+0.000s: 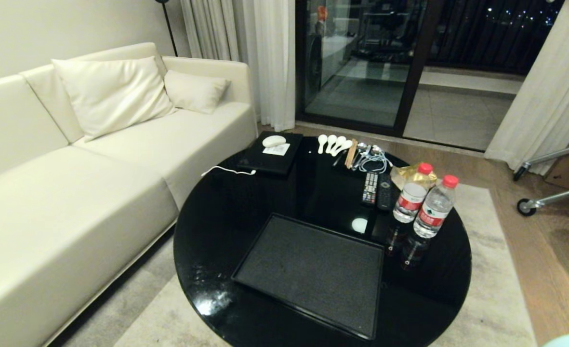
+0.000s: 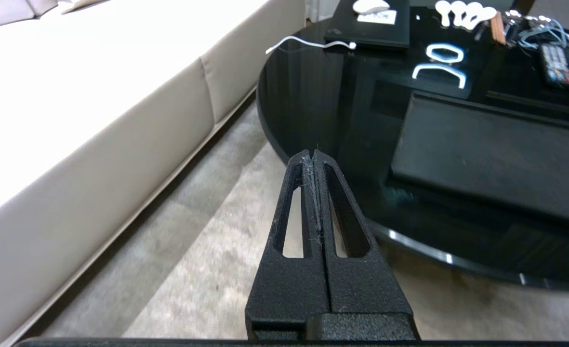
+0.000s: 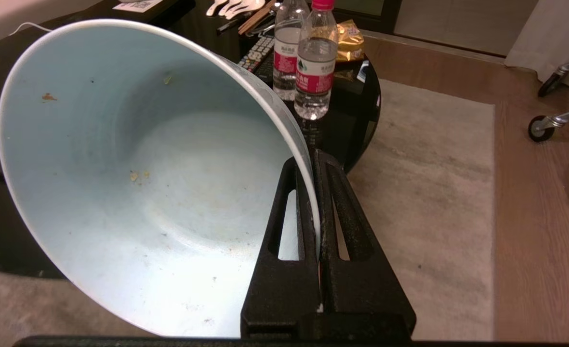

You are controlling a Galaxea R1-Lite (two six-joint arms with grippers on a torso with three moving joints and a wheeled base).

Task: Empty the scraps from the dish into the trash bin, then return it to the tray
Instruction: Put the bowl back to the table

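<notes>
My right gripper (image 3: 309, 159) is shut on the rim of the dish (image 3: 144, 183), a white bowl with a pale bluish inside, held tilted on its side off the table's near right edge, above the rug. Only a few tiny crumbs cling inside it; the scraps themselves are out of view, and so is the trash bin. The black tray (image 1: 313, 270) lies bare on the near part of the round black table (image 1: 217, 217). My left gripper (image 2: 313, 155) is shut on nothing, hanging over the rug off the table's near left edge. Neither gripper shows in the head view.
Two water bottles (image 1: 426, 202) stand right of the tray, with remotes (image 1: 376, 189), spoons (image 1: 332, 143) and a black slab with a white mouse (image 1: 271, 155) farther back. A cream sofa (image 1: 72, 168) runs along the left. Wheeled metal legs (image 1: 527, 206) stand on the right.
</notes>
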